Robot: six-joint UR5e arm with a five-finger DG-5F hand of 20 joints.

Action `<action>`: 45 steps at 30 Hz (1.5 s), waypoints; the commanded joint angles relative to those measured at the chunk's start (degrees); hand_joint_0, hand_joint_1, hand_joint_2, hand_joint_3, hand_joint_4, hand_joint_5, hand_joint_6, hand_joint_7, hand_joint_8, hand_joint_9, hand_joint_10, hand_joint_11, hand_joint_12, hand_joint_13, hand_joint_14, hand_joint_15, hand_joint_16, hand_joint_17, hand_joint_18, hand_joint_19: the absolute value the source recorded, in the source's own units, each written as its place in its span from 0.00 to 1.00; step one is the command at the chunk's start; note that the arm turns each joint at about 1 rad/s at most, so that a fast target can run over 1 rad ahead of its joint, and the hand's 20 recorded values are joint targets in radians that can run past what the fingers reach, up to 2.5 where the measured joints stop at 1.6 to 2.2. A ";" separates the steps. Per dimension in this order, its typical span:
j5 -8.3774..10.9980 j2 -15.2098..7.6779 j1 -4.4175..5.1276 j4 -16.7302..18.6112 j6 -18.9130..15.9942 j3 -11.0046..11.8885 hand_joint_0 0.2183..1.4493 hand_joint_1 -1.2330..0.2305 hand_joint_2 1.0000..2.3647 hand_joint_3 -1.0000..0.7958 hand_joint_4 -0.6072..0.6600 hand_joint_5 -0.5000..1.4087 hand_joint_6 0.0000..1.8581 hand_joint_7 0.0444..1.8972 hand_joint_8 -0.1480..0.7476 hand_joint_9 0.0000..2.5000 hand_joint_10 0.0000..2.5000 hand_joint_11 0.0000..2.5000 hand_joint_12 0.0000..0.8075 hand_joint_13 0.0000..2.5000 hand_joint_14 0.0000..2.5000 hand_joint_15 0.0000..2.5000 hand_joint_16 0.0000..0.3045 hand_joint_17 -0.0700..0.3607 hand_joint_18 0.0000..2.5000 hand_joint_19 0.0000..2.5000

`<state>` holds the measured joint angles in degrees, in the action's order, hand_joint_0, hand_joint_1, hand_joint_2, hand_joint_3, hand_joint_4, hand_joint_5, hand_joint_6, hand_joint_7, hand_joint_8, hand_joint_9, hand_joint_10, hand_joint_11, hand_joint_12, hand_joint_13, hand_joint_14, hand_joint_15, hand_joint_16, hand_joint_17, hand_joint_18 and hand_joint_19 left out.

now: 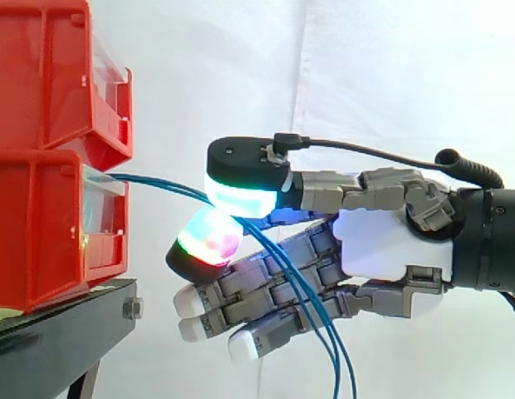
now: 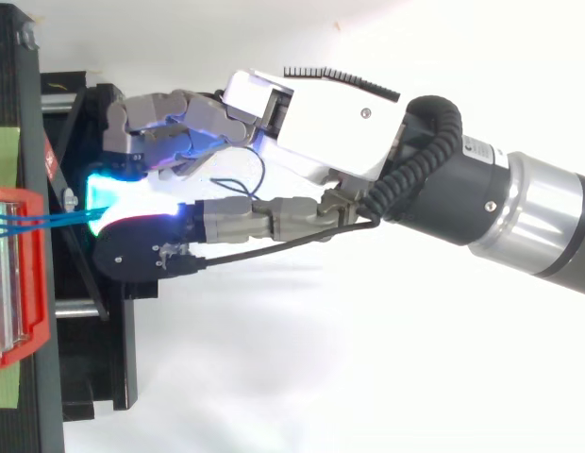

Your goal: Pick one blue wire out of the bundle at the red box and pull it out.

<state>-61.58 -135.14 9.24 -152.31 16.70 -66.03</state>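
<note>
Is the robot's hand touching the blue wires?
Touching. The side view shows the blue wires pinched between the hand's glowing pads.

Black stand (image 1: 66,332) at lower left, leg angled down, hex bolt (image 1: 132,308) on its front edge. White curtain (image 1: 365,75) behind, faint vertical folds. Green tape strip (image 2: 4,156) on the stand's top.

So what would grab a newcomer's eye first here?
The glowing fingertips of the robot hand, green-cyan above red-green, sit mid-frame in the side view and appear to pinch thin blue wires. The wires run from the lower red plastic bin at left, through the hand, then droop down.
</note>
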 commanded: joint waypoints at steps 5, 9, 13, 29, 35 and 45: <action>-0.03 0.05 -0.01 -0.27 0.00 0.12 0.28 0.32 0.00 0.28 0.76 0.19 0.37 0.57 0.58 0.30 0.00 0.14 0.55 0.22 0.00 0.07 0.19 0.47 0.27 0.19; -0.03 -0.04 -0.01 -0.44 0.00 0.12 0.25 0.41 0.00 0.28 0.76 0.20 0.35 0.60 0.59 0.31 0.00 0.13 0.56 0.23 0.00 0.07 0.20 0.48 0.27 0.19; -0.03 -0.04 -0.01 -0.53 0.00 0.12 0.25 0.51 0.00 0.28 0.75 0.21 0.32 0.64 0.60 0.33 0.00 0.13 0.56 0.23 0.00 0.07 0.20 0.48 0.27 0.20; -0.12 0.05 -0.01 -0.44 0.00 0.29 0.33 0.39 0.02 0.47 0.75 0.20 0.33 0.64 0.59 0.33 0.00 0.15 0.55 0.24 0.00 0.08 0.19 0.46 0.28 0.20; -0.12 0.05 -0.10 -0.71 0.00 0.82 0.33 0.26 0.01 0.37 0.73 0.19 0.36 0.60 0.57 0.31 0.00 0.16 0.54 0.22 0.00 0.07 0.19 0.46 0.26 0.19; -0.12 0.05 -0.10 -3.70 0.00 2.31 0.24 0.34 0.00 0.28 0.73 0.19 0.36 0.58 0.59 0.32 0.00 0.16 0.56 0.22 0.00 0.07 0.20 0.48 0.27 0.19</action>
<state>-61.69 -135.09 9.11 -155.20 16.70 -64.05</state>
